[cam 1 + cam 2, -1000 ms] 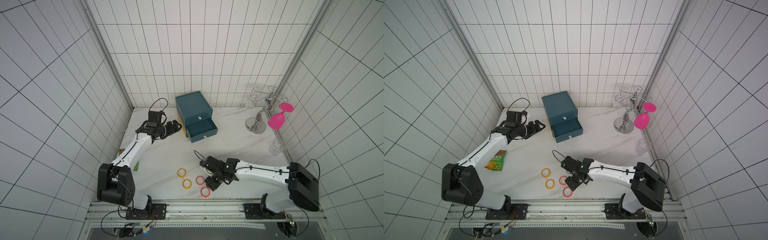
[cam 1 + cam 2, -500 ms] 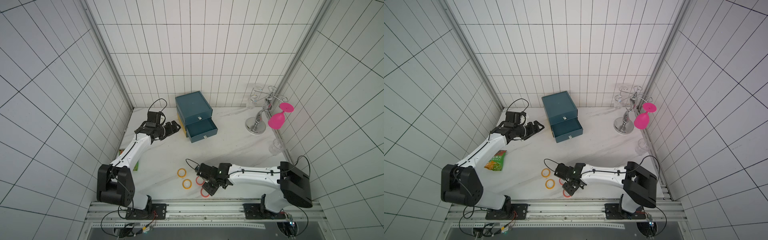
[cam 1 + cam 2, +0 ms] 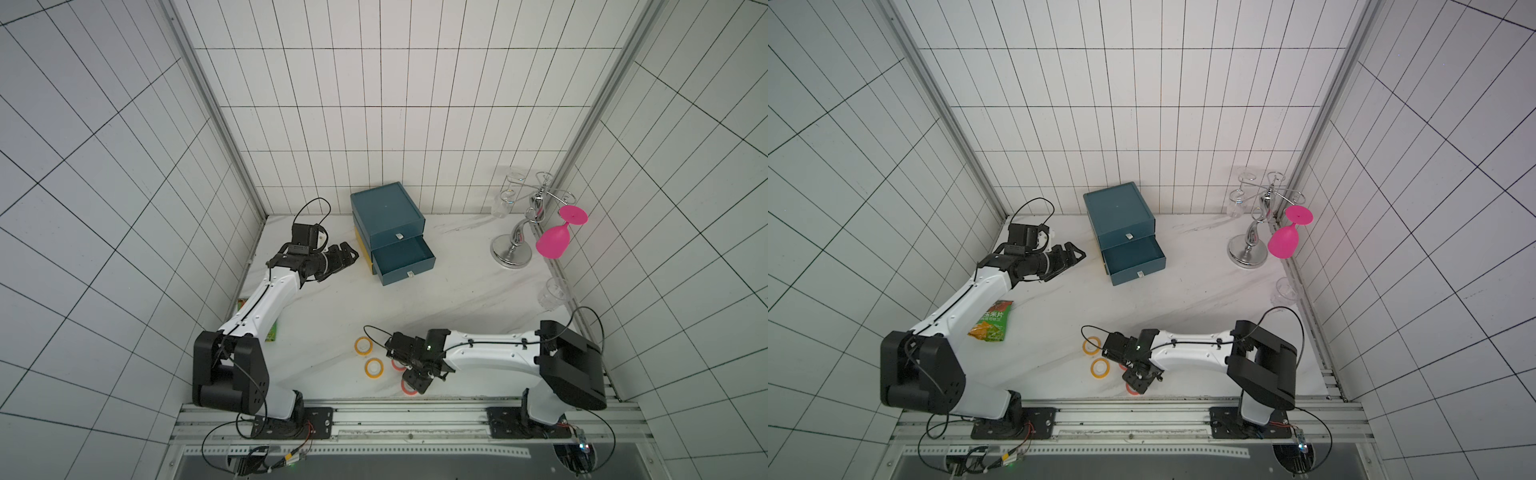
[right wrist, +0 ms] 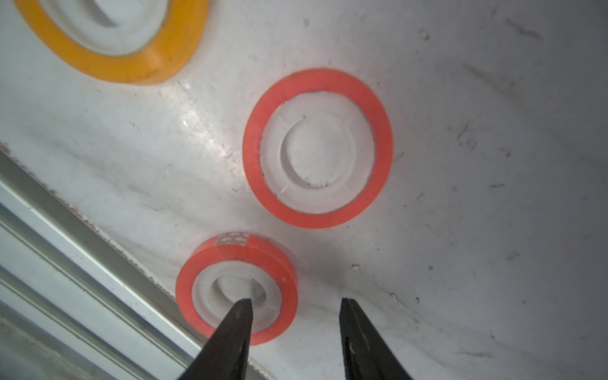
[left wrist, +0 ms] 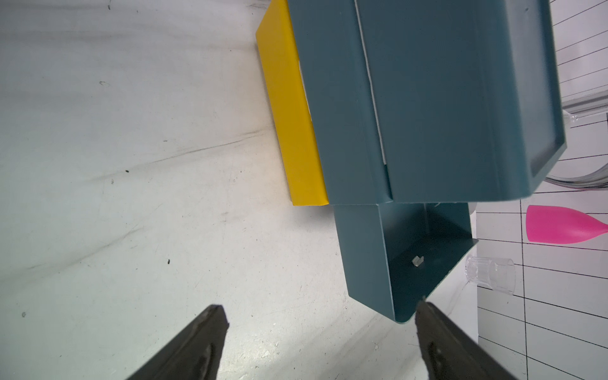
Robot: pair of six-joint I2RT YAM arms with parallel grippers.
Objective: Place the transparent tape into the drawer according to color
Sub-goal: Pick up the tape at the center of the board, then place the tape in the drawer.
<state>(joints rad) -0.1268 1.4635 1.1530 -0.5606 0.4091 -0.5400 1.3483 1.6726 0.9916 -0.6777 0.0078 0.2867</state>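
Movement since a second ago is all on the right. The right gripper (image 3: 415, 380) has swung toward the front rail (image 3: 374, 415) and now hangs over the red tape roll (image 4: 235, 283) nearest that rail. Its jaws are narrower than before but still apart. In the right wrist view one fingertip (image 4: 241, 316) is over the roll's pale core. The other stands outside the rim with bare tabletop (image 3: 457, 299) between, so nothing is clamped. The left gripper (image 5: 320, 309) has stayed beside the teal cabinet (image 3: 386, 212), jaws wide apart and empty.

Four rolls lie flat near the front edge: an orange-yellow roll (image 3: 363, 345), a second orange-yellow roll (image 3: 374, 368) just beside it, and two red ones. Each is a thin coloured band round a white ribbed core. The second red roll (image 4: 317, 148) lies near the first. The cabinet stands well apart at the back, yellow low on its side. The drawer (image 3: 401, 253) under the top one is pulled out.

In both top views the right gripper covers most of both red rolls. Whether the fingertip touches the core cannot be told. One orange-yellow roll is cut off at the edge of the right wrist view. The left arm hides most of the snack bag (image 3: 990, 326) in a top view.
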